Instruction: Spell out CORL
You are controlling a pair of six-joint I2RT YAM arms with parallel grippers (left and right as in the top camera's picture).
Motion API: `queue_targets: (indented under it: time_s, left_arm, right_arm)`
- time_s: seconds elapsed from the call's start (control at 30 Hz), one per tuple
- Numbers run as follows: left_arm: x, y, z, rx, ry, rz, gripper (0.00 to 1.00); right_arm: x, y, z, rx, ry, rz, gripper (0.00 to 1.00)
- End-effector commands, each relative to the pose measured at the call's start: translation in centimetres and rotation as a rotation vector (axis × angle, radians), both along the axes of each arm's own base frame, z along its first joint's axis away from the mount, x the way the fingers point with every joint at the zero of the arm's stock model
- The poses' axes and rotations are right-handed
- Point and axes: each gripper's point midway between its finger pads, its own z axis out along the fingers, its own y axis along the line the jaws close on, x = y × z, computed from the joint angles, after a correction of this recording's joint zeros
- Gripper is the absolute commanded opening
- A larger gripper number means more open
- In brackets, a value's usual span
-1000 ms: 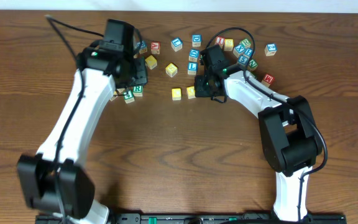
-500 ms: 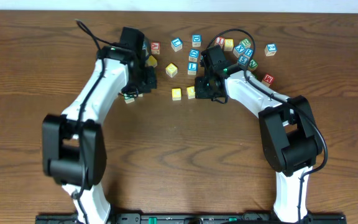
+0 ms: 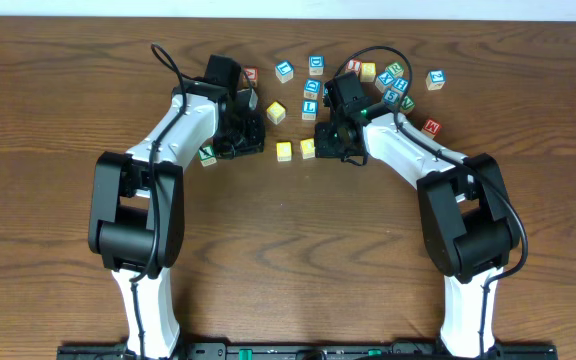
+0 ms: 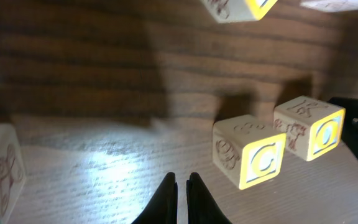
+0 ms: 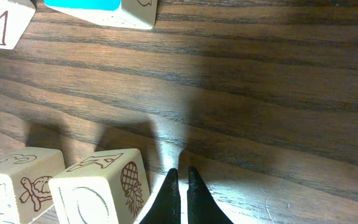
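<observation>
C cube (image 4: 251, 152) | square wood, yellow face | left hand (image 4: 182, 179) closed, empty | right hand (image 5: 181, 172) closed, empty

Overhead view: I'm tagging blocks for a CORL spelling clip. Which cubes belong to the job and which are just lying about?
For the job: C cube, O cube, blue-lettered cube, apparently L; the R cube I cannot pick out.

Lying about: lone yellow cube, red-lettered cube, blue-faced cube at far right, cluster of cubes behind the right arm.
</observation>
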Motion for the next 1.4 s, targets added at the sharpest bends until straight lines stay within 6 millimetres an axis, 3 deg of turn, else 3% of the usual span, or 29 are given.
queue_targets:
  time_s: [0.0,0.17,0.5,0.87,1.37]
  left_arm:
    - [-0.1,-0.8,-0.3,-0.015,-0.012,-0.039,0.08]
    - [-0.2,-1.7,-0.8,-0.014,-0.015,-0.059,0.08]
    - [-0.5,-1.8,-4.0,-0.014,0.055,-0.028,0.08]
    - [-0.9,-3.7,-3.0,-0.136,0.06,-0.078,0.07]
    - [-1.3,-4.1,-2.7,-0.167,0.062,-0.113,0.07]
  right_arm:
    - [-0.2,-0.2,-0.3,0.005,0.015,-0.015,0.01]
    - [-0.2,-0.2,-0.3,0.005,0.016,-0.015,0.01]
    - [-0.2,-0.2,-0.3,0.005,0.016,-0.015,0.01]
    - [-0.5,-0.2,-0.4,0.011,0.031,-0.018,0.01]
    - [-0.8,0.0,-0.3,0.049,0.059,-0.02,0.01]
